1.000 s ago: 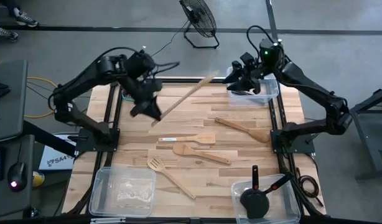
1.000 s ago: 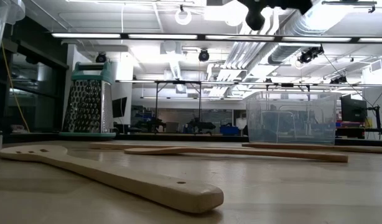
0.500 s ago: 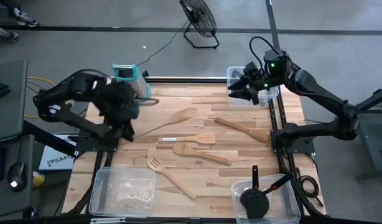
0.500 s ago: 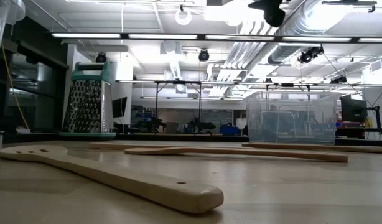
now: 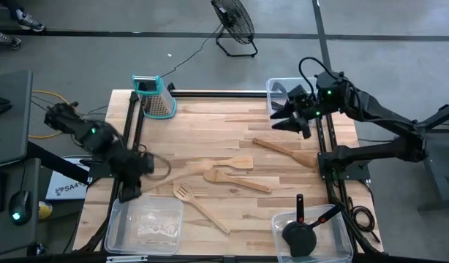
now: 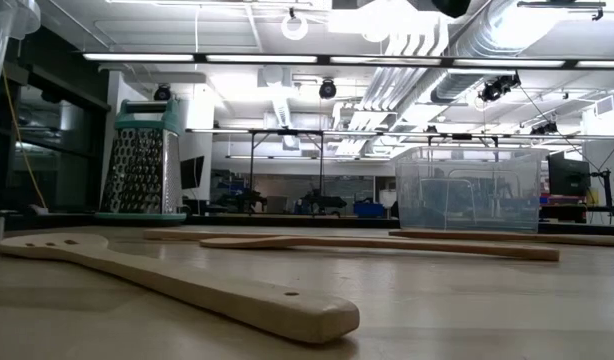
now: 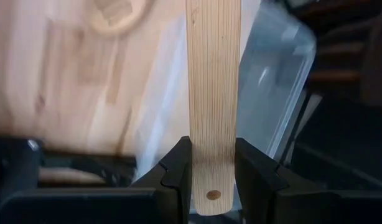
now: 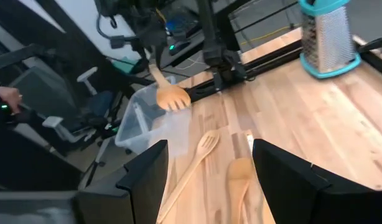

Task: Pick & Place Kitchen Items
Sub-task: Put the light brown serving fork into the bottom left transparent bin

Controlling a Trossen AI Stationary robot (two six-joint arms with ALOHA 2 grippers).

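The left gripper point(image 7: 213, 180) jaws grasp a pale wooden spoon's handle point(image 7: 213, 93) above the empty clear plastic bin point(image 5: 145, 223) at the wooden counter's point(image 5: 232, 117) near-left corner; the right gripper point(image 5: 287, 117) hovers with jaws released beside the far-right bin point(image 5: 274, 88).

**Four cameras, one work surface**

The high camera looks down at a slant on the whole surface point(image 5: 232, 139) from far above. The low camera sits at the height of the surface and looks level across it; a wooden turner point(image 6: 177, 285) lies very near its lens. Each wrist camera looks forward past its own arm's fingers. The grater point(image 5: 157, 98) appears in the high, low and right wrist views.
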